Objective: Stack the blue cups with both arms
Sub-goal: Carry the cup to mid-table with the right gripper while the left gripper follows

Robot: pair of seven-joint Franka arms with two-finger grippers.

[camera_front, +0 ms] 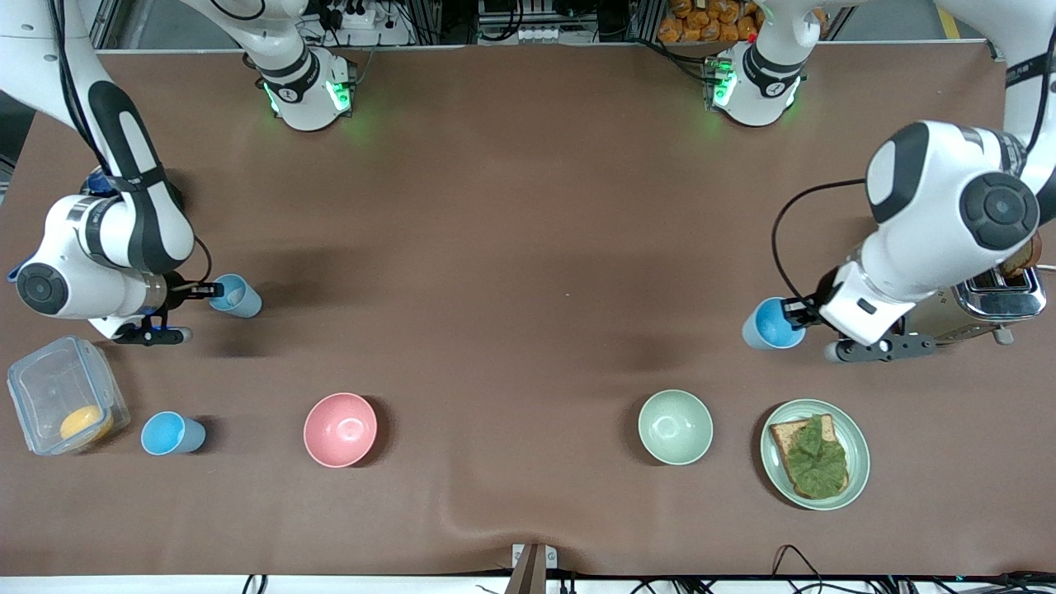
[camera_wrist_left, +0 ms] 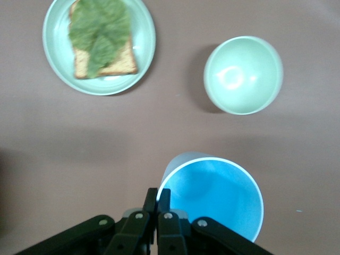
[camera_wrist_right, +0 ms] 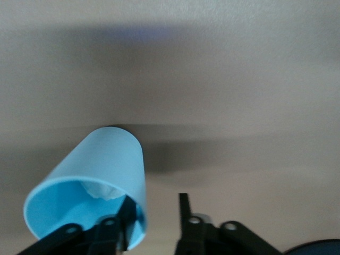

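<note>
**At either end of the table, a cup at each gripper**

The left gripper (camera_wrist_left: 158, 198) is pinched tight on the rim of one blue cup (camera_wrist_left: 212, 199), near the pale green bowl (camera_wrist_left: 243, 74). The right gripper (camera_wrist_right: 155, 204) has its fingers apart, astride the rim of the second blue cup (camera_wrist_right: 101, 170). I would close it firmly, then bring both cups together upright. The first cup is off the table; whether the second is too is unclear, as is the pale thing inside the second
</note>
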